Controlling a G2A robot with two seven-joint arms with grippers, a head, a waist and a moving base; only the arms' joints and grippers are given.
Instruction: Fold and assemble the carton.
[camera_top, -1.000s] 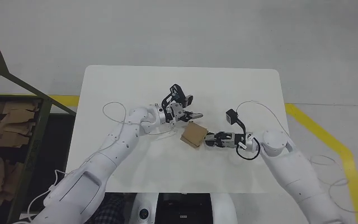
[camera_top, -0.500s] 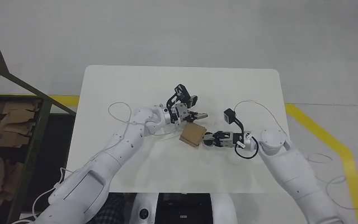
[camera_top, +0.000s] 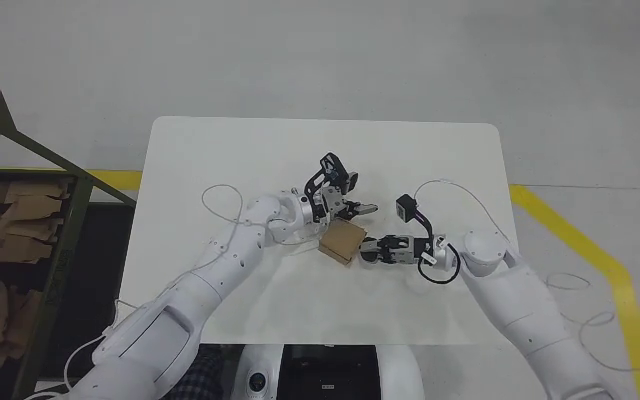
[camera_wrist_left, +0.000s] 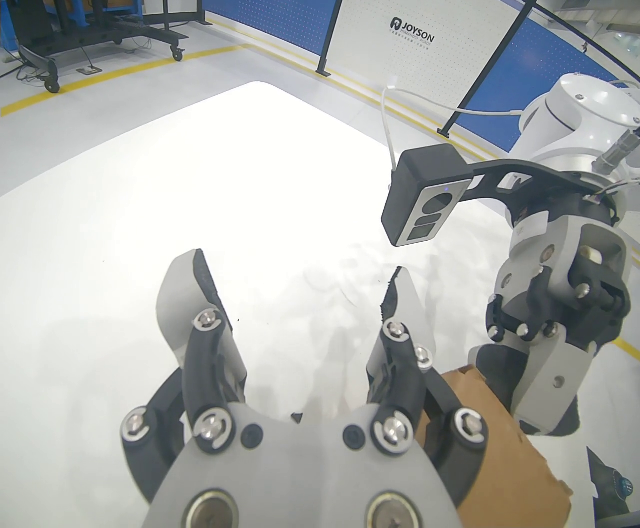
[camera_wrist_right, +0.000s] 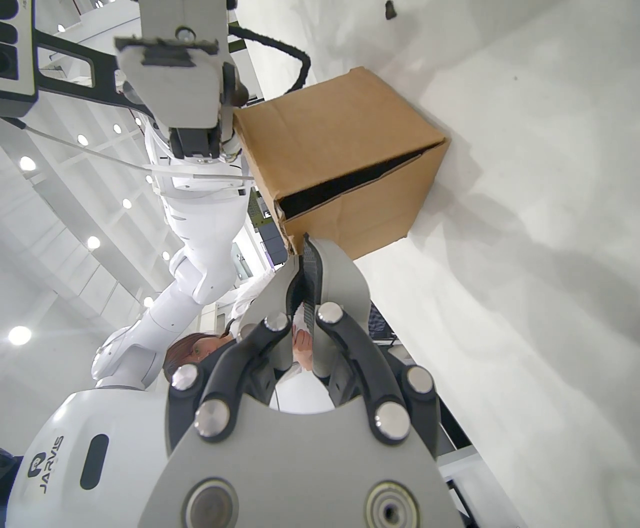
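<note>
**Carton near the middle of the worktop, between two end effectors**

The carton (camera_top: 343, 241) is seen standing on the white worktop (camera_top: 200, 160), near its middle and turned at a slant to the worktop's edges. From above its top looks nearly square, so a long axis cannot be made out. A dark slit between flaps is shown on the side turned toward the right end effector (camera_wrist_right: 302, 250). In the left wrist view the carton is partly hidden behind the left end effector (camera_wrist_left: 297, 265) and cut off at the picture's edge. The right end effector's fingers are drawn together, with the tips touching a ragged corner of the carton. Whether cardboard is pinched between them cannot be told. The left end effector is held open above the worktop, just beside the carton.
</note>
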